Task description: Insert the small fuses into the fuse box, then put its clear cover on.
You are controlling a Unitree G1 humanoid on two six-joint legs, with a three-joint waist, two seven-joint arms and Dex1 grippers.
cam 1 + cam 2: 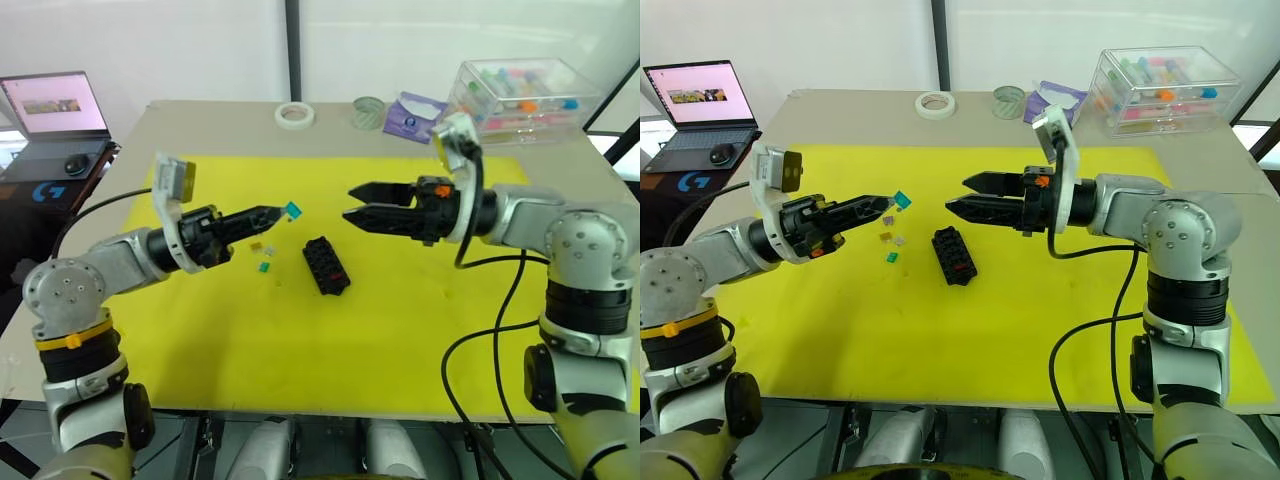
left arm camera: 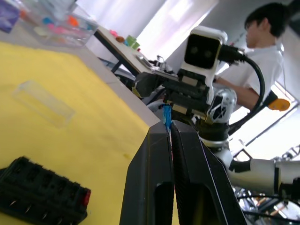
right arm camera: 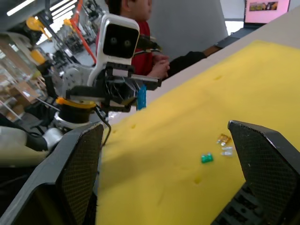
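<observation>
Left gripper (image 1: 277, 211) pinched on teal fuse (image 1: 292, 210), held above mat. Right gripper (image 1: 352, 203) spread, nothing held. Fuse box (image 1: 326, 265) between grippers; one red fuse seated at near end. Loose fuses (image 1: 264, 254) left of it.

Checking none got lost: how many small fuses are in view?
4 visible: teal fuse pinched in the left end effector; purple, yellow, green on the mat. Others may be hidden.

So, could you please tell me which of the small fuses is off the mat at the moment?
The teal fuse: it is pinched in the left end effector above the mat, while the green fuse and the others lie loose beside the fuse box.
</observation>
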